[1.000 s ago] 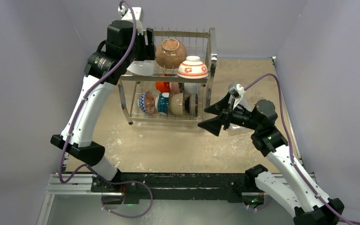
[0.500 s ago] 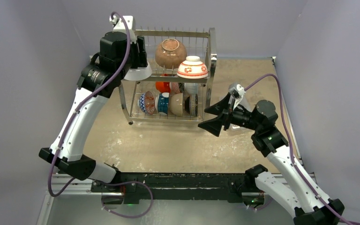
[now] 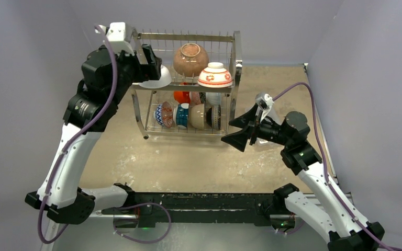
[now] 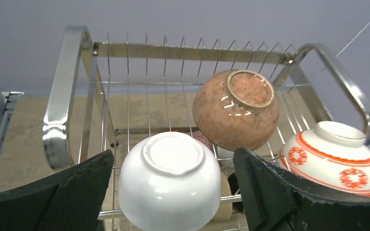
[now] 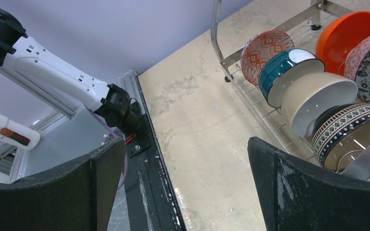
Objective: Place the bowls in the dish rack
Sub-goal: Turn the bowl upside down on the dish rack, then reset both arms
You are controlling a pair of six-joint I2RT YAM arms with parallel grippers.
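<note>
My left hand (image 4: pixel 172 161) stands open astride the upturned white bowl (image 4: pixel 169 202), which sits at the hand-side edge of the dish rack (image 4: pixel 58 110)'s top shelf; clip it while backing out and I reckon it tips off. Just beyond it the speckled brown bowl (image 4: pixel 233 113) leans close enough to get knocked. My right hand (image 5: pixel 185 144) hangs open, empty.

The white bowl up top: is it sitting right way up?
No, the white bowl rests upside down on the dish rack, foot ring facing up.
</note>
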